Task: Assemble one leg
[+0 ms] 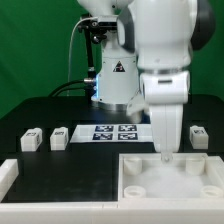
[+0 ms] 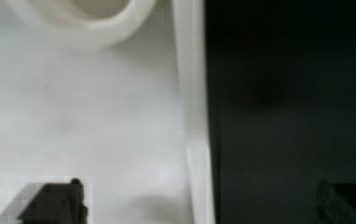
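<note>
End effector (image 1: 165,150) is released: the wrist view shows its fingers (image 2: 54,203) spread wide with nothing held between them. It hangs low over the middle of the tray's far wall, lower right in the exterior view. One finger is over the white tray floor, the other over the black counter (image 1: 70,172), and the tray's far wall runs between them. Can't tell if anything touches yet. A round socket (image 2: 90,12) sits just inside that wall. No leg is in hand. The closest leg (image 1: 198,135) stands on the counter at the exterior view's right, just behind the tray. Two more legs (image 1: 31,140) stand at the exterior view's left, and the marker board (image 1: 113,131) lies between the groups. The step looks like gripping the tray wall to position it before any leg goes in. To do it well, centre the wall between the fingers, come straight down and clamp on the wall only, clear of the socket. Slide the tray without tilting it, and don't knock the closest leg. The leg pick is not yet done.
</note>
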Motion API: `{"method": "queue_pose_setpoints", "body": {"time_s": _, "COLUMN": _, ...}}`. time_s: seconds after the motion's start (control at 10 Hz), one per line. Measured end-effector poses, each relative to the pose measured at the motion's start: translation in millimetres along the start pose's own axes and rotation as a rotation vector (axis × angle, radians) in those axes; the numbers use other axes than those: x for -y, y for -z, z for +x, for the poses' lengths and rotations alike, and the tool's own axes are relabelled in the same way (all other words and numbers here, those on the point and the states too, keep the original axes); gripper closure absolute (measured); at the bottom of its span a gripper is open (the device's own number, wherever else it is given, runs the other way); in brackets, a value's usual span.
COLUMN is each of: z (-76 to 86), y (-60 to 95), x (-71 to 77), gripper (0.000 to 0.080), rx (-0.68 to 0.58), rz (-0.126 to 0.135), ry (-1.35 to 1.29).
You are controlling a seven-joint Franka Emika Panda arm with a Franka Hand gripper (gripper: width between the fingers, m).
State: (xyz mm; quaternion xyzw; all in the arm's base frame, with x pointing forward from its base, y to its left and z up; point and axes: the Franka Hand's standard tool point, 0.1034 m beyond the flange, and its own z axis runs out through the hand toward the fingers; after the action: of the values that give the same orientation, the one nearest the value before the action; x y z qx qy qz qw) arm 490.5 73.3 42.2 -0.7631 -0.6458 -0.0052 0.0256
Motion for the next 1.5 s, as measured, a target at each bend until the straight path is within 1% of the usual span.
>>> {"method": "queue_pose_setpoints", "body": {"time_s": 0.1, "z": 7.1, "y": 8.4, "x": 3.9, "gripper": 0.0151, "rx": 0.011, "rz": 0.010, "ry": -0.067}}
{"method": "queue_pose_setpoints", "body": {"time_s": 0.3, "z": 39.3, "y": 24.0, "x": 10.0, "gripper": 0.0151, "rx": 0.005, "rz": -0.011, "ry": -0.322}}
{"method": "queue_pose_setpoints", "body": {"time_s": 0.4, "z": 55.5, "y": 25.0, "x": 16.2, "gripper": 0.0151, "rx": 0.001, "rz": -0.013, "ry": -0.481}}
{"method": "queue_pose_setpoints", "body": {"time_s": 0.5, "z": 66.0, "y": 22.8, "x": 20.1, "gripper": 0.0151, "rx": -0.005, "rz": -0.013, "ry": -0.585}}
{"method": "queue_pose_setpoints", "body": {"time_s": 0.6, "z": 69.3, "y": 19.2, "x": 21.2, "gripper": 0.0151, "rx": -0.018, "rz": -0.020, "ry": -0.630}}
{"method": "queue_pose_setpoints", "body": {"time_s": 0.8, "z": 69.8, "y": 19.3, "x": 21.2, "gripper": 0.0151, "rx": -0.028, "rz": -0.010, "ry": -0.851}}
{"method": "queue_pose_setpoints", "body": {"time_s": 0.9, "z": 71.6, "y": 18.1, "x": 24.1, "gripper": 0.0151, "rx": -0.028, "rz": -0.002, "ry": -0.953}}
{"method": "queue_pose_setpoints", "body": {"time_s": 1.0, "z": 76.0, "y": 12.9, "x": 37.5, "gripper": 0.0151, "rx": -0.014, "rz": 0.015, "ry": -1.143}}
{"method": "queue_pose_setpoints", "body": {"time_s": 1.1, "z": 80.5, "y": 13.9, "x": 45.8, "gripper": 0.0151, "rx": -0.007, "rz": 0.018, "ry": -1.212}}
{"method": "queue_pose_setpoints", "body": {"time_s": 1.2, "z": 83.2, "y": 15.5, "x": 53.8, "gripper": 0.0151, "rx": -0.010, "rz": 0.032, "ry": -1.372}}
{"method": "queue_pose_setpoints", "body": {"time_s": 1.3, "z": 83.4, "y": 12.4, "x": 60.7, "gripper": 0.0151, "rx": -0.018, "rz": 0.039, "ry": -1.470}}
{"method": "queue_pose_setpoints", "body": {"time_s": 1.5, "z": 82.8, "y": 11.5, "x": 61.9, "gripper": 0.0151, "rx": -0.013, "rz": 0.043, "ry": -1.454}}
